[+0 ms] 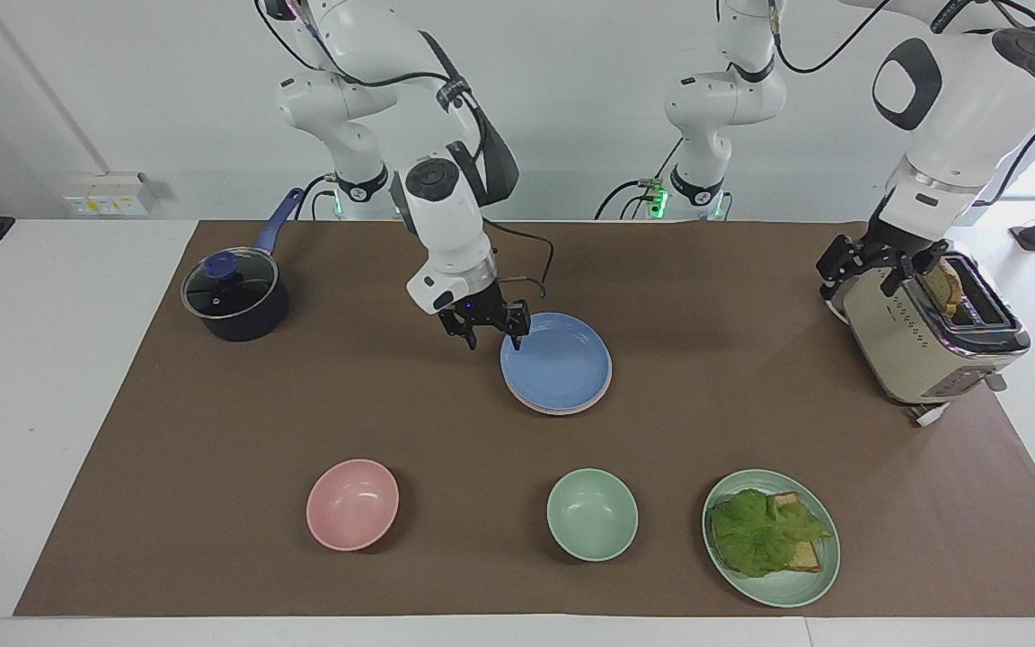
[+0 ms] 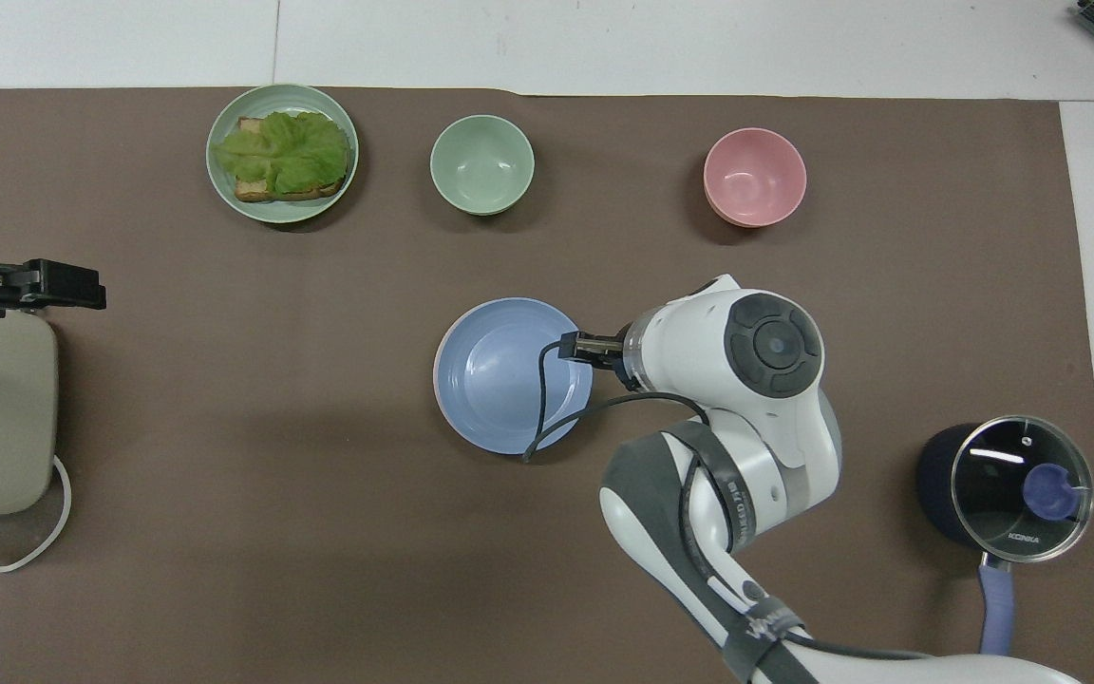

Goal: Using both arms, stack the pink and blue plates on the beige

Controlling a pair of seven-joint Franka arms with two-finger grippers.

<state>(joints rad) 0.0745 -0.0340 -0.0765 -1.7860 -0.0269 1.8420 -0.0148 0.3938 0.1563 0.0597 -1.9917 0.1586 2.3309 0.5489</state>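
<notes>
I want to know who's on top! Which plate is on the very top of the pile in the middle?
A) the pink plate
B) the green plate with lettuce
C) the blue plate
C: the blue plate lies on top, with only a pink rim showing under it.

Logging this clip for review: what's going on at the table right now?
The right end effector hangs open at the rim of the blue plate, not gripping it. That plate lies flat on a stack at mid table, a pink plate edge showing beneath; no beige plate is visible. The left end effector waits open by the toaster.
</notes>
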